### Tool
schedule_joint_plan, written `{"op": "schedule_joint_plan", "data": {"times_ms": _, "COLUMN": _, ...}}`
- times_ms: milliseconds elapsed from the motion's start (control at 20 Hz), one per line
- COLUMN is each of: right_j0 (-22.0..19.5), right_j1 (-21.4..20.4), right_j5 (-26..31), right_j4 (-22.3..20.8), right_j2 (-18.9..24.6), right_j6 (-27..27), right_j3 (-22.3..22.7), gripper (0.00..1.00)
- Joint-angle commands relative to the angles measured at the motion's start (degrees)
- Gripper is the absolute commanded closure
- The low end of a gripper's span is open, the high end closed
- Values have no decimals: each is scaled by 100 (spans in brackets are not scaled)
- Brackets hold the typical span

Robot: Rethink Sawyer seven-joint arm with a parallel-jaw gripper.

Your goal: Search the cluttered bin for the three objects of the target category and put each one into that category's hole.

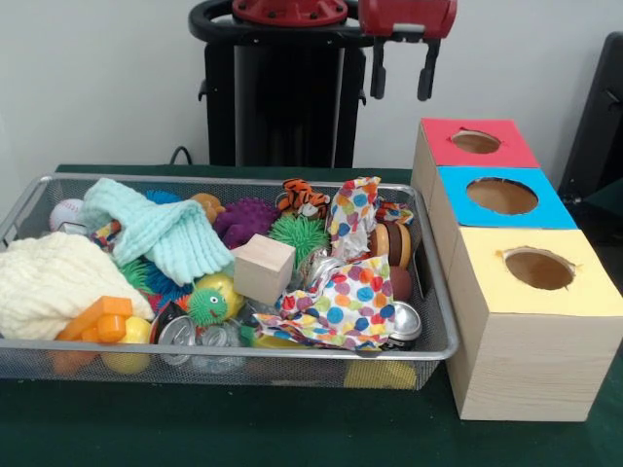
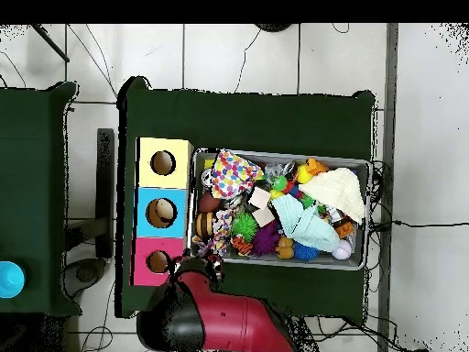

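Note:
The grey wire-mesh bin lies on the green table, full of mixed toys; it also shows in the overhead view. One polka-dot cloth lies crumpled at the bin's front right, also seen in the overhead view. A second polka-dot cloth stands bunched behind it, and a small dotted scrap shows beside that. The yellow-surrounded hole tops the nearest wooden box, seen from overhead at the row's end. My gripper hangs open and empty, high behind the bin's far right corner.
The blue-surrounded hole and red-surrounded hole sit behind the yellow one. In the bin lie a mint-green knitted cloth, a cream knitted cloth, a wooden cube, spiky balls and cans. The robot pedestal stands behind.

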Motion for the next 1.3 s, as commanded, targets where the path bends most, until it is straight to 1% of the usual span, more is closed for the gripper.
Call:
{"op": "schedule_joint_plan", "data": {"times_ms": 50, "right_j0": -235, "right_j1": 977, "right_j5": -829, "right_j4": -434, "right_j2": 56, "right_j6": 822, "right_j3": -4, "gripper": 0}}
{"op": "schedule_joint_plan", "data": {"times_ms": 300, "right_j0": -413, "right_j1": 1346, "right_j5": -1134, "right_j4": -560, "right_j2": 135, "right_j6": 787, "right_j3": -62, "gripper": 0}}
{"op": "schedule_joint_plan", "data": {"times_ms": 500, "right_j0": -429, "right_j1": 1751, "right_j5": -1545, "right_j4": -631, "right_j2": 107, "right_j6": 889, "right_j3": -130, "gripper": 0}}
{"op": "schedule_joint_plan", "data": {"times_ms": 750, "right_j0": -412, "right_j1": 2261, "right_j5": -1910, "right_j4": -654, "right_j2": -3, "right_j6": 940, "right_j3": -323, "gripper": 0}}
{"op": "schedule_joint_plan", "data": {"times_ms": 900, "right_j0": -431, "right_j1": 2557, "right_j5": -2214, "right_j4": -705, "right_j2": -36, "right_j6": 990, "right_j3": -333, "gripper": 0}}
{"op": "schedule_joint_plan", "data": {"times_ms": 1200, "right_j0": -377, "right_j1": 3249, "right_j5": -2786, "right_j4": -624, "right_j2": -100, "right_j6": 1093, "right_j3": -568, "gripper": 0}}
{"op": "schedule_joint_plan", "data": {"times_ms": 1300, "right_j0": -352, "right_j1": 3378, "right_j5": -2916, "right_j4": -584, "right_j2": -112, "right_j6": 1108, "right_j3": -599, "gripper": 0}}
